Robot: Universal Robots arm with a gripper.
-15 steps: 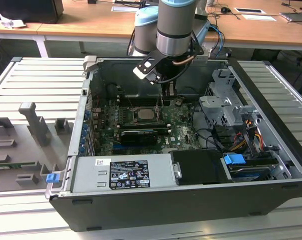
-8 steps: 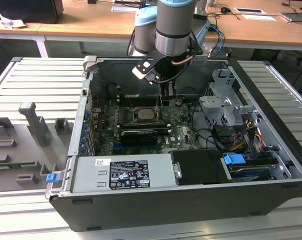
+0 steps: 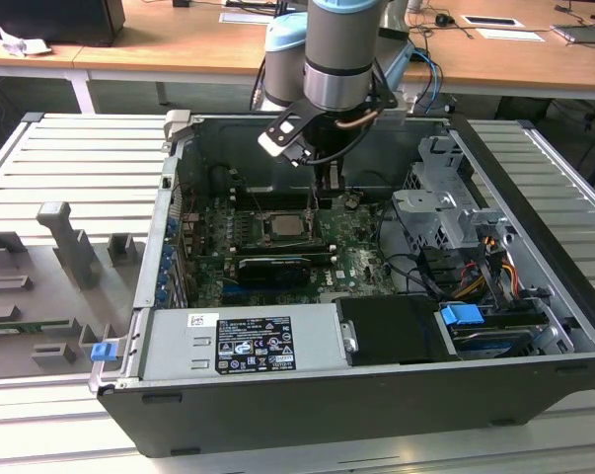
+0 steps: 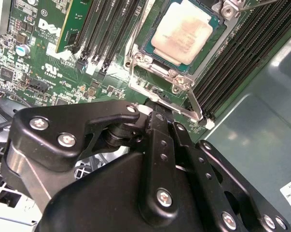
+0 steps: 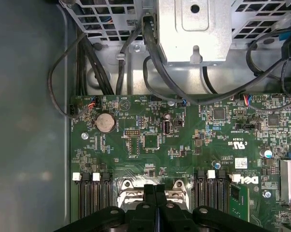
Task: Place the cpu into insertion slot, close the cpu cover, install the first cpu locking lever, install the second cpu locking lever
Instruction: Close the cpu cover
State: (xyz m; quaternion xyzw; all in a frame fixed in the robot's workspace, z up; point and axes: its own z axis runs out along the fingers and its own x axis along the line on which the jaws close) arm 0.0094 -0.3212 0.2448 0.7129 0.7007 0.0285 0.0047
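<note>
Cpu [image 4: 181, 31]: lies flat in the socket, metal top up.
Cpu cover [image 4: 155, 65]: appears raised, leaving the chip uncovered.
Locking lever [image 4: 195, 102]: thin metal bar angled away from the socket corner; it looks unlatched.
Gripper [image 5: 155, 189]: fingers pressed together with nothing between them, poised just above the socket edge.
Step in hand: judged to be the cover-closing stage, with only placement done.
Requirement: exact tip contact on the raised cover, since the memory slots [image 4: 232, 58] stand just beside it.
</note>
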